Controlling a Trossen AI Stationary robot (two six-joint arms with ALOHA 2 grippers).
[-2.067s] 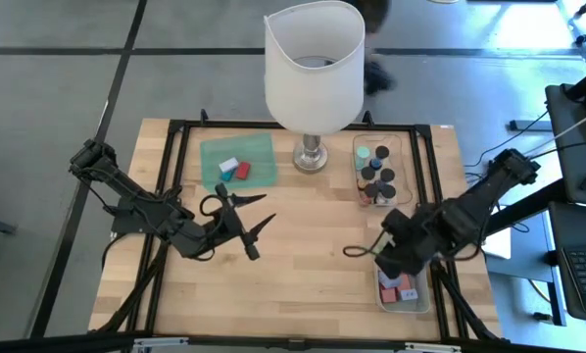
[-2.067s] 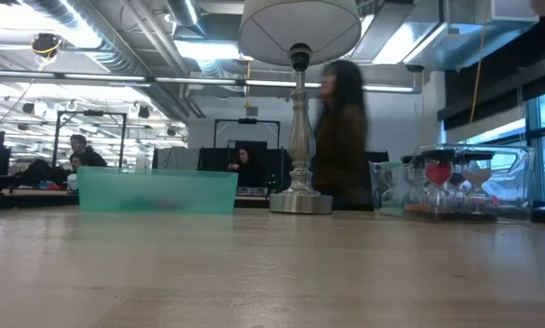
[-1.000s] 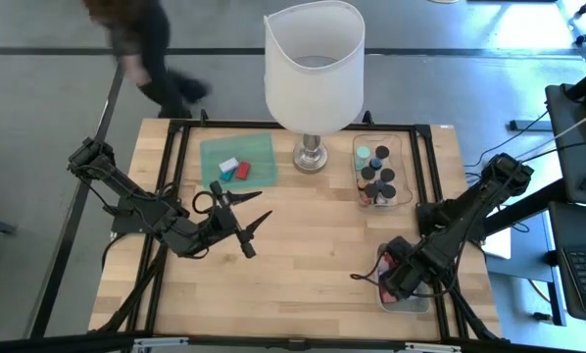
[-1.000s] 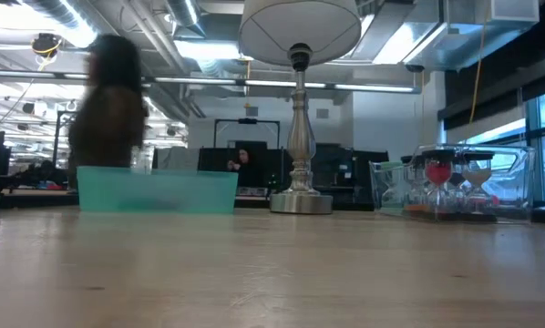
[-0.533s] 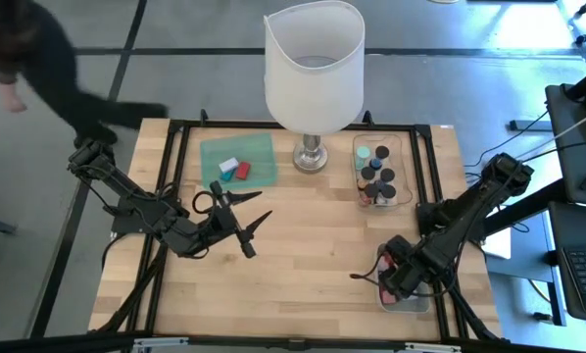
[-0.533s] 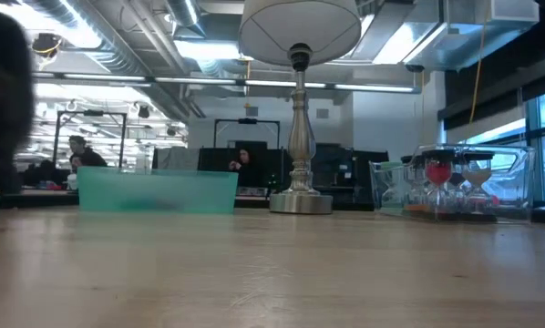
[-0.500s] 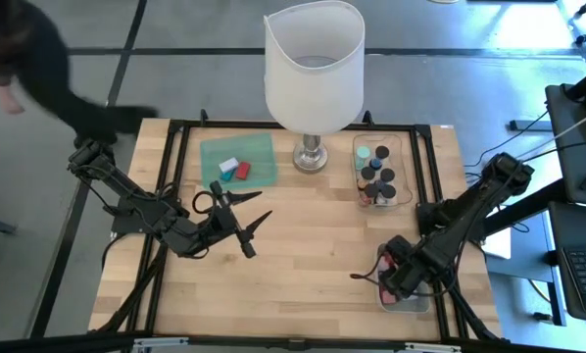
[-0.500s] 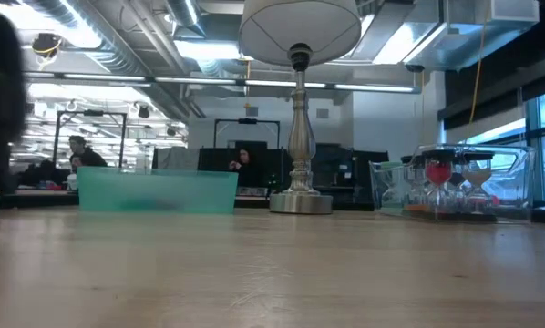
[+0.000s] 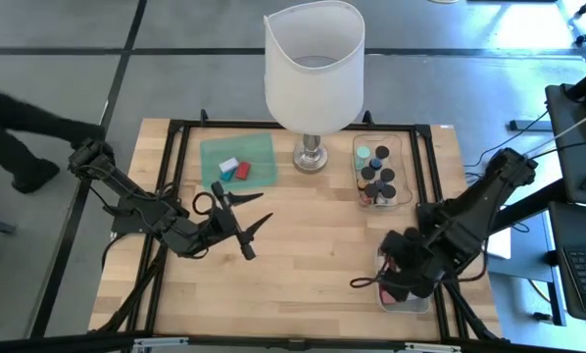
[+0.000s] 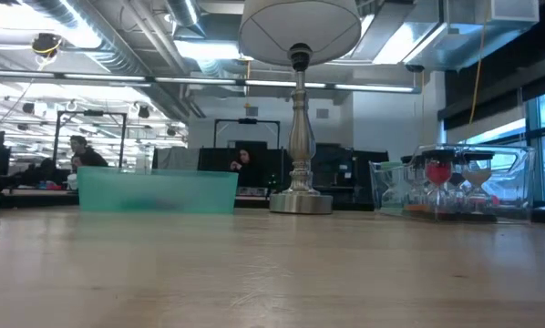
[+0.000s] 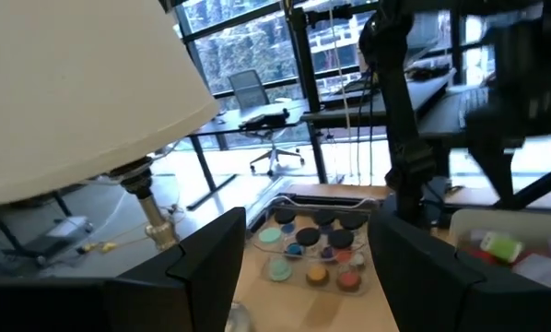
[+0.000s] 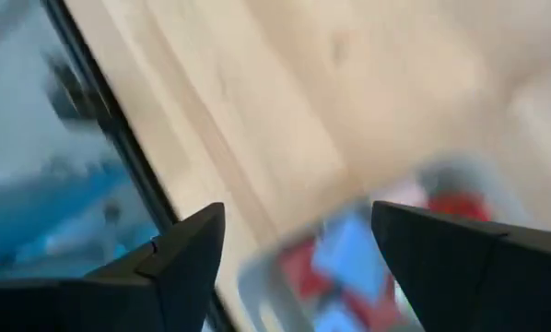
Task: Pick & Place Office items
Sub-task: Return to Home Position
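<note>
**Office items (image 9: 368, 174) all in trays, both grippers empty**

No loose piece shows on the bare pale-wood worktop (image 9: 313, 265); every small piece in view sits in a container. The clear plastic tray (image 9: 397, 145) just beside the big white-shaded lamp (image 9: 313, 64) holds the short dark-capped cylinders (image 9: 385, 192) and a teal cylinder (image 9: 381, 153). On the lamp's other side, a translucent green tray (image 9: 259, 147) carries a white block (image 9: 228, 165) and a red block (image 9: 242, 172) close together. A second clear tray (image 9: 411, 307) at the worktop's right edge holds red, blue and pink blocks. The right arm hides most of it from above, and the right wrist view shows them only as a blur.

The right gripper (image 9: 369, 281) hangs at that tray's inner edge, fingers spread with nothing between them. The left gripper (image 9: 257, 209) sits over open wood near the green tray, fingers also wide apart and empty.

The sorting does not look finished. The right arm is still at work, moving down over the tray at the right edge.

The worktop is light planked wood inside a black metal frame (image 9: 180, 126), standing on a grey floor (image 9: 215, 88) crossed by dark lines. A blurred person (image 9: 19, 132) is on that floor beyond the worktop's left corner. From table height the room is an open hall with ceiling ducts and strip lights, and people sit at desks (image 10: 77, 150) far behind.
</note>
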